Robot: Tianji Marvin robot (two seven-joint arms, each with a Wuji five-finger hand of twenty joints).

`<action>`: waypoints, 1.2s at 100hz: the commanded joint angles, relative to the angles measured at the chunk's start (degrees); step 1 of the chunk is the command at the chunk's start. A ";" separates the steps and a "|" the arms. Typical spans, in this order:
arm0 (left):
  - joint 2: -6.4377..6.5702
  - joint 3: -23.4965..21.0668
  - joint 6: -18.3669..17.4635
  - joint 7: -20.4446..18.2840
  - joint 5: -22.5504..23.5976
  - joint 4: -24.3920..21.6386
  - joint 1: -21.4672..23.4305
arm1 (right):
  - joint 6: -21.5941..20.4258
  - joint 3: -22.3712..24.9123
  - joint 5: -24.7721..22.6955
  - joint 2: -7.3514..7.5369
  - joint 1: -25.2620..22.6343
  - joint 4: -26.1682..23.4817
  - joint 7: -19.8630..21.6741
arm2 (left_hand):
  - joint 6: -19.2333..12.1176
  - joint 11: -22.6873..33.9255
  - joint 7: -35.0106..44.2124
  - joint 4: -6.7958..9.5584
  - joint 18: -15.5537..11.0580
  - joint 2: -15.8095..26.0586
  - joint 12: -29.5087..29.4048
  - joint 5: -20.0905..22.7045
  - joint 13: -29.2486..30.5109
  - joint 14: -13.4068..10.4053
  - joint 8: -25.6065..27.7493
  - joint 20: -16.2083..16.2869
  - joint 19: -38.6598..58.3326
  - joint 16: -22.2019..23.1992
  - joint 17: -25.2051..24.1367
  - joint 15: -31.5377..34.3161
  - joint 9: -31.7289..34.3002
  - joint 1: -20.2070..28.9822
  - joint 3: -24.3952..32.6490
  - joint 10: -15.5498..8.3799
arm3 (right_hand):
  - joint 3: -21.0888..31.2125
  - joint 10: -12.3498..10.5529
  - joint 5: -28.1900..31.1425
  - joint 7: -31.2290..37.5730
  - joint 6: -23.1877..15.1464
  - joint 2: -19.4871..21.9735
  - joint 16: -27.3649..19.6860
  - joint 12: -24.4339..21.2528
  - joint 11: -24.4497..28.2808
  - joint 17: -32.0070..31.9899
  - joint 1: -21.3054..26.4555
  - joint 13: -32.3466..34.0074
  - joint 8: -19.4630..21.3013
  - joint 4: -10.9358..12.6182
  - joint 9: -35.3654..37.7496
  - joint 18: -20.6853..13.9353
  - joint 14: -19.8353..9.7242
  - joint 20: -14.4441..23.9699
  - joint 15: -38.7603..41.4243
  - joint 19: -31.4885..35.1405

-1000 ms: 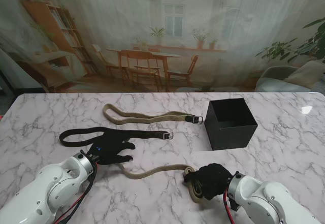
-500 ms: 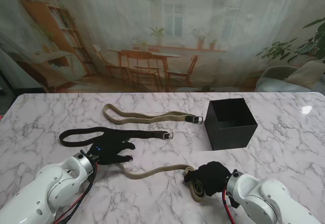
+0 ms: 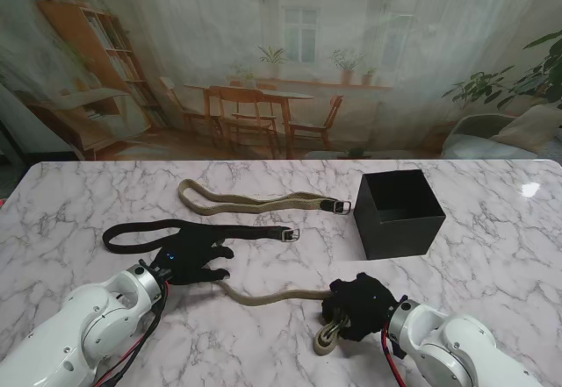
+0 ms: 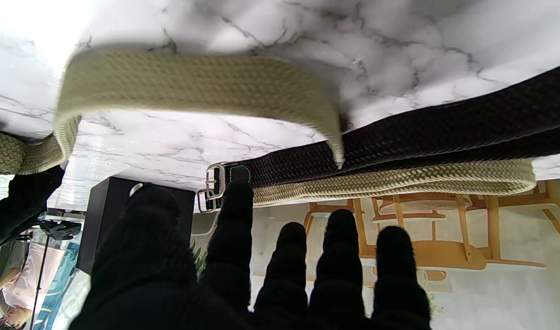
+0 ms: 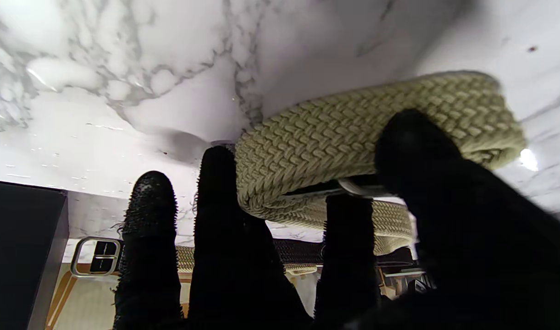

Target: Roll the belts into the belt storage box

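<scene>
Marble tabletop [image 3: 492, 255], printed room backdrop behind. At five o'clock the right hand [image 3: 358, 308] clenches the coiled end of the near tan belt [image 3: 272, 297]; its tail runs to the left hand [image 3: 191, 261], fingers spread, grasping nothing. Black belt [image 3: 145, 233] and far tan belt [image 3: 255, 200] lie unrolled. Storage box [image 3: 399, 216], at two o'clock, looks empty: rolling barely started.

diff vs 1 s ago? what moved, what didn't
The right robot hand shifted slightly left, still shut on the tan belt, whose coiled end now sticks out nearer to me. The belt's free end slid right, away from the left robot hand, and the strap runs straighter. Unchanged: left robot hand, black belt, far tan belt, storage box.
</scene>
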 commanded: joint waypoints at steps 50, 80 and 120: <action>-0.03 0.41 -0.15 -0.75 -0.08 0.31 -0.29 | 3.42 -3.10 0.69 -1.06 0.76 4.78 -9.09 | 1.12 -0.86 0.77 -1.12 1.69 2.15 0.66 1.13 0.13 0.53 0.11 -1.00 -1.83 1.11 -1.17 -0.38 -2.51 1.57 -0.92 0.90 | -0.04 -14.94 0.46 11.78 4.07 6.19 5.07 11.77 11.58 10.49 7.38 24.78 4.27 -0.93 37.65 -1.92 -5.18 0.05 5.75 8.69; -0.02 0.63 -0.23 -0.93 -0.23 0.46 -0.50 | 3.40 -4.96 -0.12 -1.31 2.26 7.39 -14.56 | 1.17 -0.85 0.80 -1.11 1.63 2.14 0.67 1.15 0.16 0.47 0.12 -1.01 -1.89 1.13 -1.16 -0.36 -2.53 1.64 -0.89 0.90 | 2.96 -17.40 -20.08 -14.00 0.36 10.30 10.22 14.17 18.15 15.35 6.40 30.84 -4.92 6.86 49.55 -2.83 -4.52 -0.45 20.96 13.30; -0.05 0.52 -0.29 -0.40 -0.12 0.60 -0.45 | 2.86 -5.11 1.10 -1.57 2.40 8.05 -15.82 | 1.13 -0.83 0.76 -1.11 1.66 2.13 0.67 1.07 0.17 0.55 0.10 -1.00 -1.92 1.15 -1.17 -0.34 -2.51 1.71 -0.89 0.84 | 1.78 -13.16 -13.33 -10.97 -16.18 18.30 7.14 15.56 20.28 19.04 13.94 30.72 -4.13 7.29 49.26 3.01 -0.61 -2.11 28.01 15.22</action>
